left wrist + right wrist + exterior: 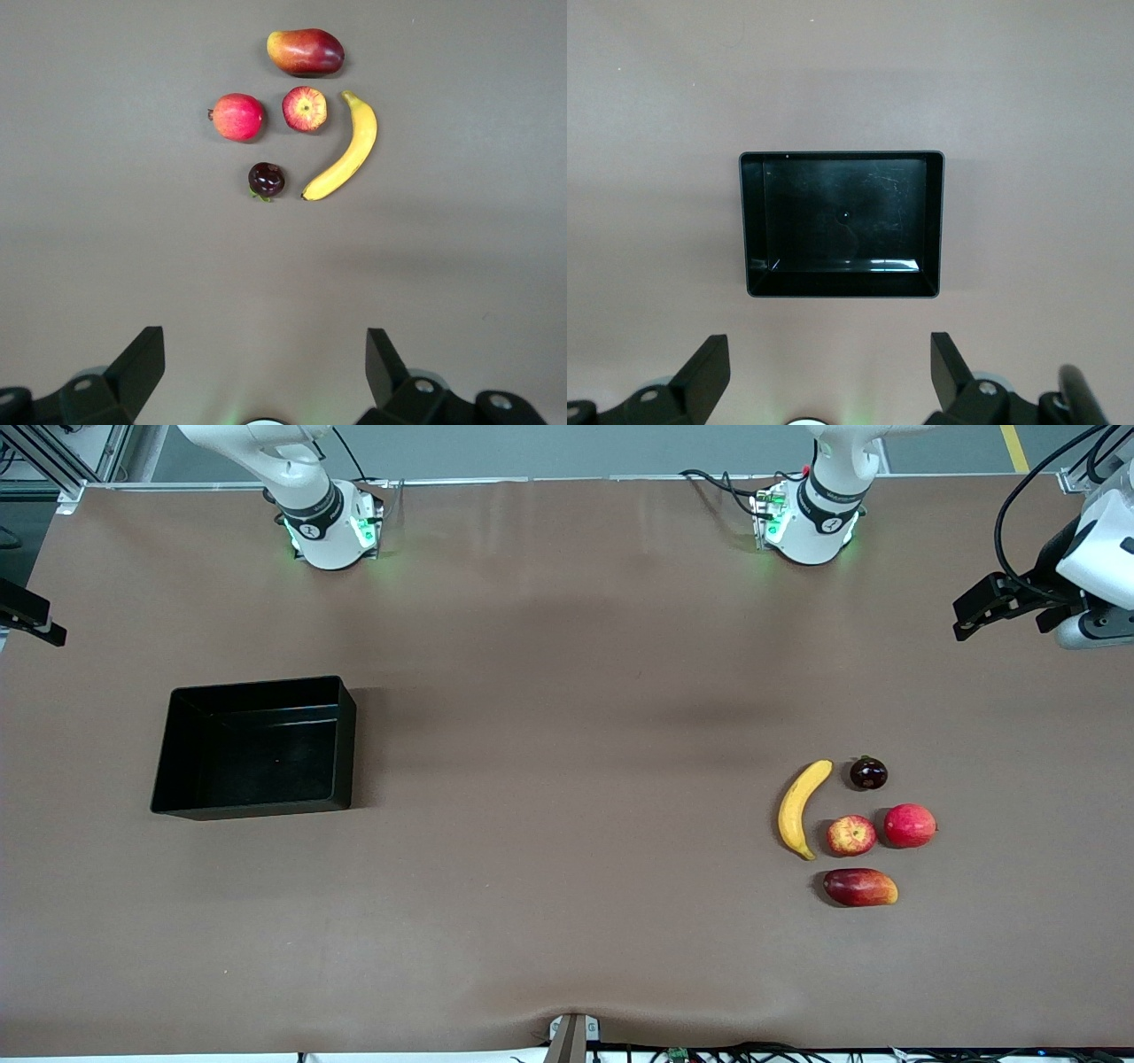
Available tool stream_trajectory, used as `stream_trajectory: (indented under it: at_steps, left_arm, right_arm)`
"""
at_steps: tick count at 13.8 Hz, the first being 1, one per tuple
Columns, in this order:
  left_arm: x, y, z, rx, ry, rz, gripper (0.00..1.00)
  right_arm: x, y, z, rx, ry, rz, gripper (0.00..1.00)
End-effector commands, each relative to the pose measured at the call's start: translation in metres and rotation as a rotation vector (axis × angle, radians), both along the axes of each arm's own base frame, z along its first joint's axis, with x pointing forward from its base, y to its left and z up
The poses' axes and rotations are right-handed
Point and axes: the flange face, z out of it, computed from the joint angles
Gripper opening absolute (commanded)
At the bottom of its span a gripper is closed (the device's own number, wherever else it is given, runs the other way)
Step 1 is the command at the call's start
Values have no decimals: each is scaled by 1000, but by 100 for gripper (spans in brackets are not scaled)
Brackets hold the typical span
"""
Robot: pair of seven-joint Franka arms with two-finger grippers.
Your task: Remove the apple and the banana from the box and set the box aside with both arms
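The box (255,747) sits empty on the worktop (567,868) toward the right arm's end, straight below the right gripper (830,376), whose jaws are spread wide with nothing between them. The apple (851,835) and the banana (800,808) already lie outside the box, touching the worktop, well apart from it, under the left gripper (266,372), whose jaws are also spread and empty. Beside them rest a plain red fruit (909,825), a mango-like fruit (860,887) and a small dark fruit (868,773), perhaps a plum. I judge the fruit step looks done; for moving the box, each arm should take one wall, descend together and slide it evenly.
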Motion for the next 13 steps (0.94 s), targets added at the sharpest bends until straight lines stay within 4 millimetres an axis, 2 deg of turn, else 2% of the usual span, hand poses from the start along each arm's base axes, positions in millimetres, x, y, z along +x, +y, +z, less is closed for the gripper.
stream_trajectory:
  at_steps: [1, 3, 8, 10, 13]
  left_arm:
    - [-14, -3, 11, -17, -5, -51, 100]
    - [-20, -15, 12, -13, 12, -112, 100]
    - [-18, -12, 13, -15, 11, -133, 100]
    - [-17, -12, 14, -15, 12, -153, 100]
    - [-13, -12, 22, -15, -6, -146, 100]
  right_arm:
    - [-3, 3, 4, 18, 18, -18, 100]
    - [-8, 4, 6, 22, 24, -13, 100]
    - [-11, 6, 5, 24, 4, -4, 100]
    - [-21, 17, 4, 16, -21, 23, 100]
    - [-22, 13, 4, -1, -25, 23, 100]
